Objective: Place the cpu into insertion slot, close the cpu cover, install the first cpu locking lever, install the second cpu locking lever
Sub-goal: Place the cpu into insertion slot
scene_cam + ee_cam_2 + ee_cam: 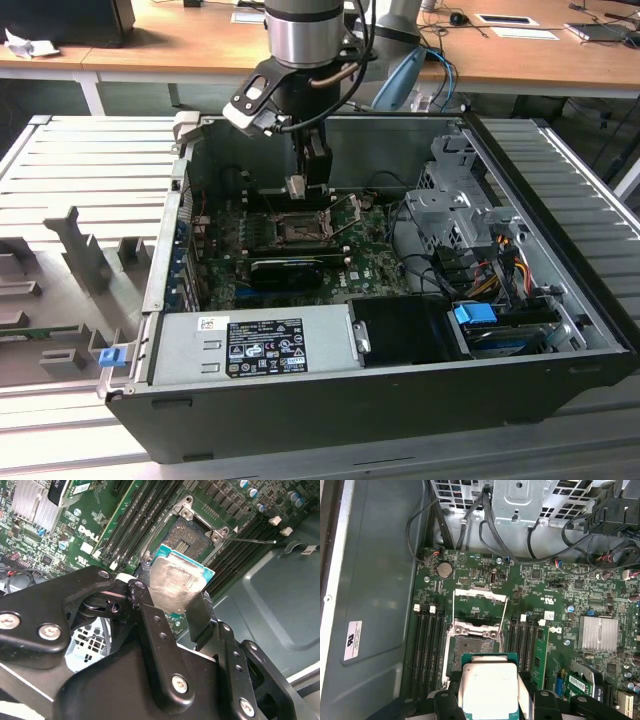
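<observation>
My gripper (297, 188) hangs inside the open computer case, shut on the cpu (175, 582), a small square chip with a silver top face and a green edge. A black finger (150, 615) presses on each of two opposite sides of the chip. In the first wrist view the cpu (487, 685) hovers just short of the insertion slot (472, 642), whose dark pin field lies bare. The cpu cover (470, 593) is swung open on the slot's far side, with thin wire levers standing up beside it. In the exterior view the insertion slot (290, 228) sits right below the gripper.
Memory slots (427, 650) flank the socket on the green motherboard (545, 580). A long black card (285, 268) lies in front of the socket, a power supply (250, 345) at the case front, and a drive cage with cables (455, 205) on the exterior view's right.
</observation>
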Controlling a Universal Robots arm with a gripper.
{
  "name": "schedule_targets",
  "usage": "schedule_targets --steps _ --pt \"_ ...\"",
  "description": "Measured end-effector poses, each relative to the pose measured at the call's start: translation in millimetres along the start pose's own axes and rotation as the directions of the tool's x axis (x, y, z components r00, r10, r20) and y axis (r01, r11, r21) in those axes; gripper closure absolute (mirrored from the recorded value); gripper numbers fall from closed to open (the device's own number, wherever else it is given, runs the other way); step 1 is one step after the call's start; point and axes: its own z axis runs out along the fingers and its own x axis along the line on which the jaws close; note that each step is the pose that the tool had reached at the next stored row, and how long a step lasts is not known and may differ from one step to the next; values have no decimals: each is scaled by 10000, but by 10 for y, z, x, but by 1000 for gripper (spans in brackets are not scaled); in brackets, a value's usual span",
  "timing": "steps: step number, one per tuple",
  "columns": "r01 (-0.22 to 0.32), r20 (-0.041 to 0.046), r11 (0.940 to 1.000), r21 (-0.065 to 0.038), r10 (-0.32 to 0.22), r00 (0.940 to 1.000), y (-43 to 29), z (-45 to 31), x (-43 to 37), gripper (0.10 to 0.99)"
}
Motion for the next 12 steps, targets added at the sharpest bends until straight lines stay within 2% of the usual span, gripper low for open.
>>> schedule_targets --steps 12 --pt "-53 3 10000 12 53 10000 -4 46 -1 561"
